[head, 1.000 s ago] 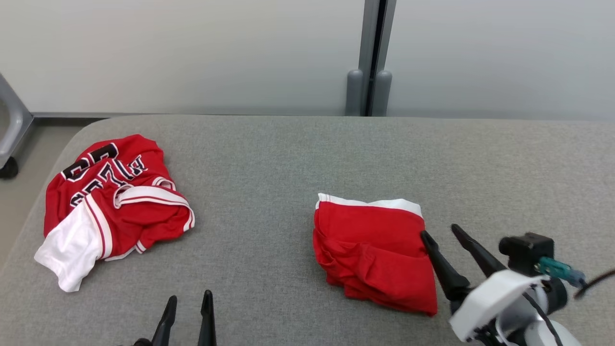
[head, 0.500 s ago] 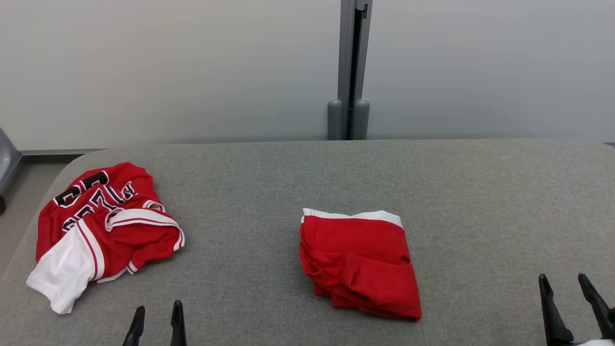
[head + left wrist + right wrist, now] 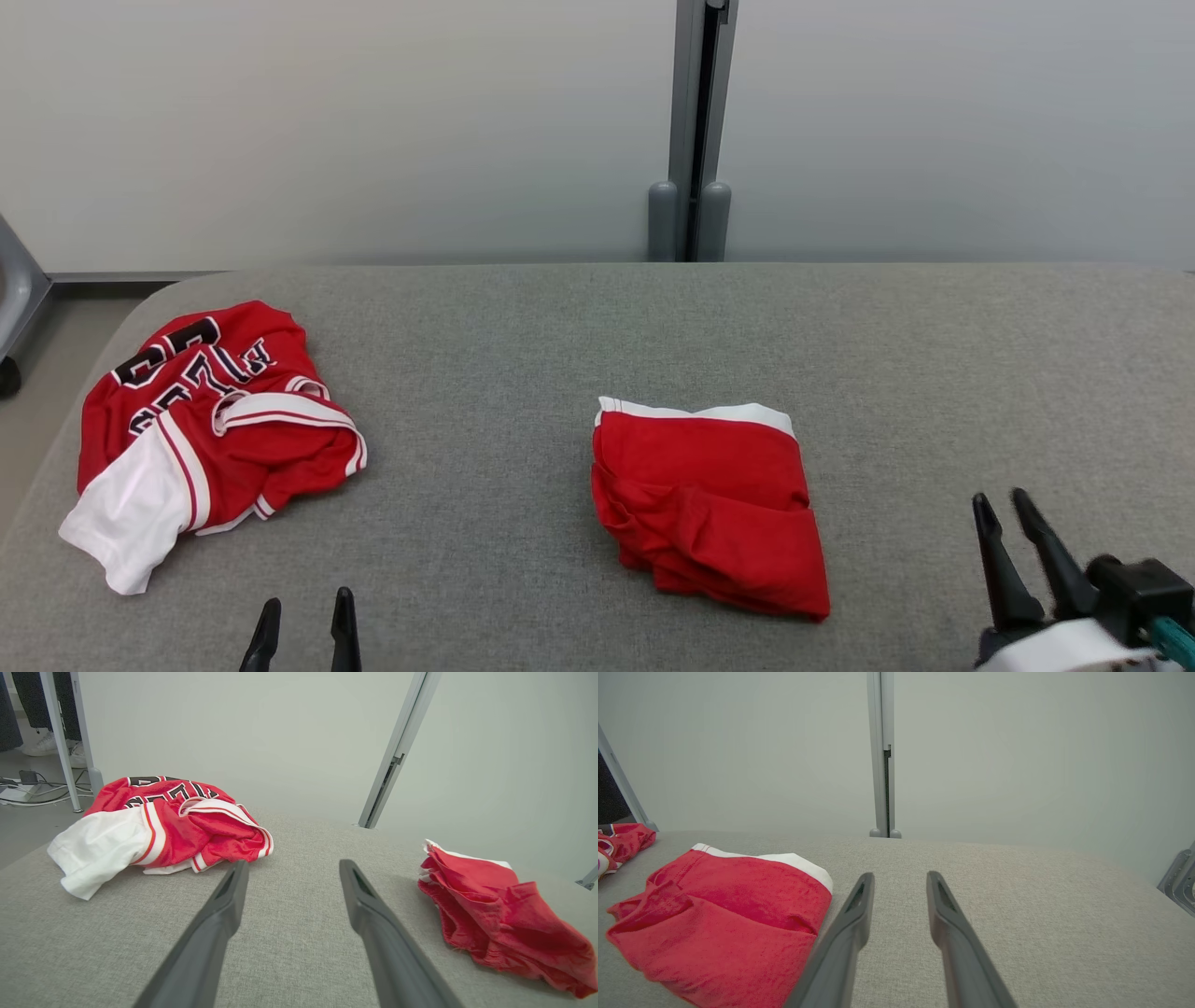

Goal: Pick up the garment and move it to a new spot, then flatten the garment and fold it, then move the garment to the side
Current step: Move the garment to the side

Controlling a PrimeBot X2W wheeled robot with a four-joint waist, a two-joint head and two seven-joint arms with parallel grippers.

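Note:
A folded red garment (image 3: pixel 711 504) with a white band along its far edge lies flat at the middle of the grey padded table (image 3: pixel 579 327). It also appears in the left wrist view (image 3: pixel 495 914) and the right wrist view (image 3: pixel 724 924). A crumpled red and white jersey (image 3: pixel 205 429) with black lettering lies at the table's left end (image 3: pixel 159 826). My right gripper (image 3: pixel 998 496) hovers right of the folded garment, apart from it, its fingers (image 3: pixel 859 905) open on nothing. My left gripper (image 3: pixel 308 597) stands wide open (image 3: pixel 293 864) near the front edge, between the two garments.
A pale wall with a grey vertical post (image 3: pixel 691 131) runs behind the table. The table's rounded left corner (image 3: pixel 140 299) drops to the floor, where a grey frame leg (image 3: pixel 14 289) stands. Cables and a person's shoes (image 3: pixel 46 746) show on the floor beyond.
My right gripper has drawn back from the folded garment's right edge to the lower right, and its fingers now stand closer together. The head camera has shifted. The garments lie unmoved.

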